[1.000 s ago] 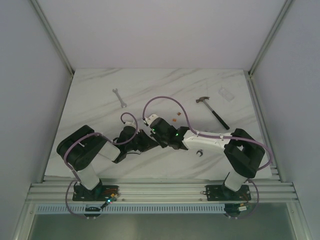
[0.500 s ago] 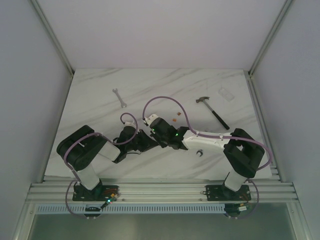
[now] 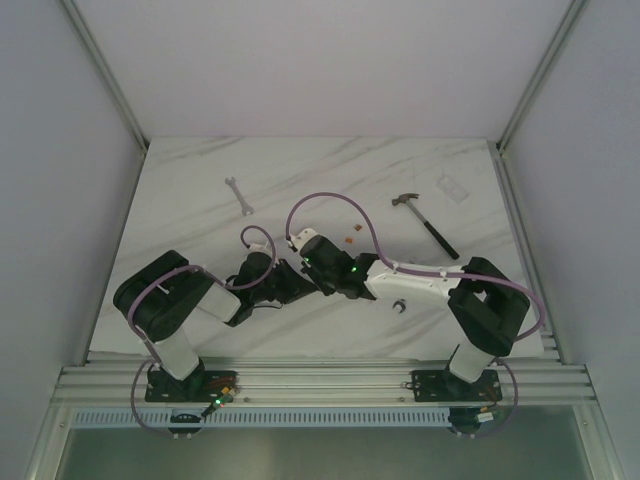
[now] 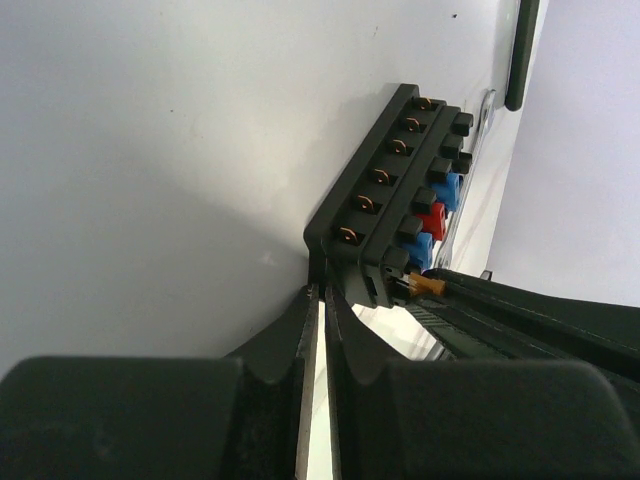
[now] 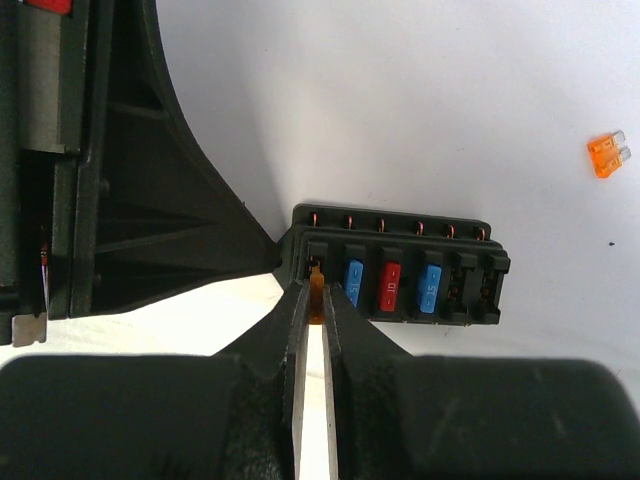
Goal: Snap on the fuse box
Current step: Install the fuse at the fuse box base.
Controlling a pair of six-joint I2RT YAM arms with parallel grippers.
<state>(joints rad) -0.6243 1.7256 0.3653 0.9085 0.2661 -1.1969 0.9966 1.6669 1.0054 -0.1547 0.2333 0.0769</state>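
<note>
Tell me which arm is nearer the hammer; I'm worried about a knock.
Right. The right arm reaches across just on the near side of the hammer; the left arm is folded well off to its left.

A lab rig: white enclosure [image 3: 320,60], aluminium rails [image 3: 320,380], marble tabletop [image 3: 180,200].

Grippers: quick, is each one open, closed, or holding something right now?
Left gripper: closed, pinching the end of the fuse box.
Right gripper: closed on a small orange fuse at the box's end slot.
</note>
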